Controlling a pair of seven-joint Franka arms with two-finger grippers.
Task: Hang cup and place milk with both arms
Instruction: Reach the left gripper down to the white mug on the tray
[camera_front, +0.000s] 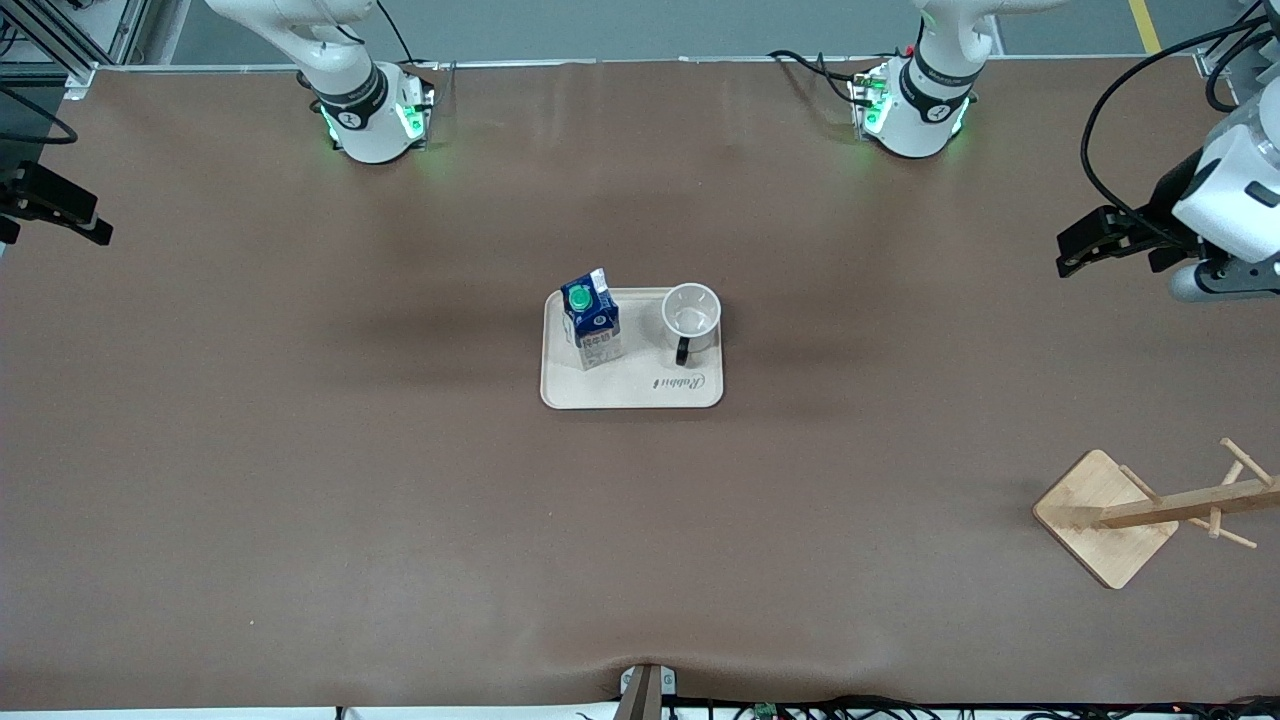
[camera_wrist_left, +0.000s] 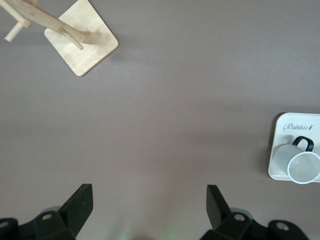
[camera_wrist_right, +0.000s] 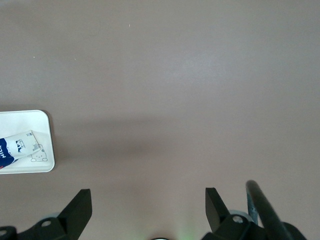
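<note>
The cup (camera_front: 691, 316), a white mug with a black handle, stands upright on a beige tray (camera_front: 620, 392) in the middle of the table. The milk (camera_front: 591, 326), a dark blue carton with a green cap, stands beside it on the tray, toward the right arm's end. My left gripper (camera_front: 1070, 252) hangs open and empty over the table at the left arm's end. My right gripper (camera_front: 88, 222) hangs open and empty at the right arm's end. The left wrist view shows open fingers (camera_wrist_left: 80, 202), the cup (camera_wrist_left: 303, 166) and the tray (camera_wrist_left: 280, 150). The right wrist view shows open fingers (camera_wrist_right: 80, 205), the tray (camera_wrist_right: 44, 162) and the milk (camera_wrist_right: 15, 147).
A wooden mug rack (camera_front: 1110, 515) with pegs on a square base stands toward the left arm's end, nearer to the front camera than the tray; it also shows in the left wrist view (camera_wrist_left: 82, 45). Brown table surface lies between the rack and the tray.
</note>
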